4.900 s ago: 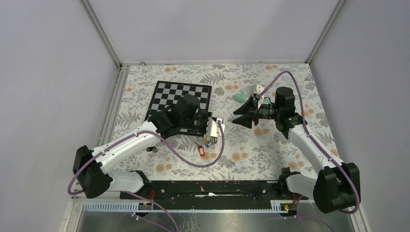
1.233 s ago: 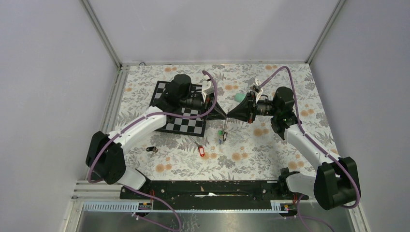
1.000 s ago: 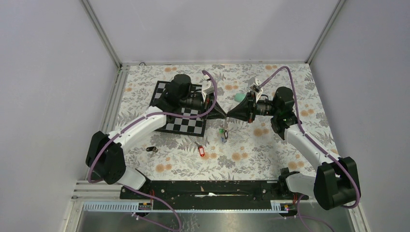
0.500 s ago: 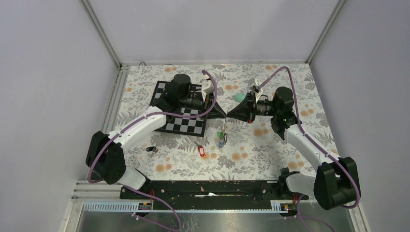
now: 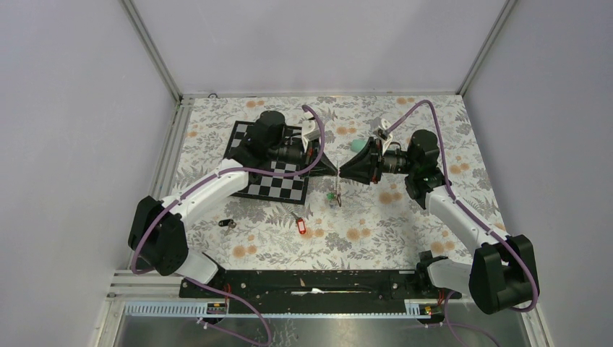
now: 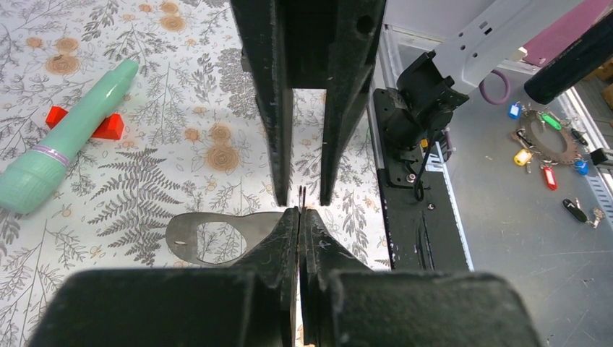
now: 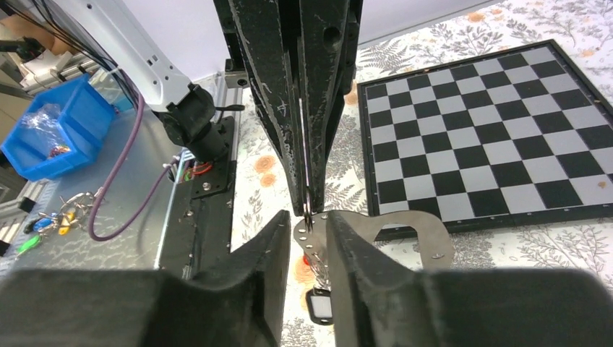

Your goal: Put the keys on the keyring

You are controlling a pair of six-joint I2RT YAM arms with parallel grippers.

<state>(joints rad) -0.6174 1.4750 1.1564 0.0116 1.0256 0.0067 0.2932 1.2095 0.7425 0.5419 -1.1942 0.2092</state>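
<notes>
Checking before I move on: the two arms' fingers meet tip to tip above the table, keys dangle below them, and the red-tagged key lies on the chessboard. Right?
Not quite. The top external view shows the red-tagged key on the floral cloth, nearer the arm bases than the chessboard, not on it. The rest stands: left fingers and right fingers meet, keys dangling below.

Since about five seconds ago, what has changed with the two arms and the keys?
The left gripper turned and rose a little next to the right gripper over mid-table. In the last second it shut on the keyring, while the right gripper opened its fingers around it. The keys still dangle below. The red key, black key, chessboard and green tube have not moved.
</notes>
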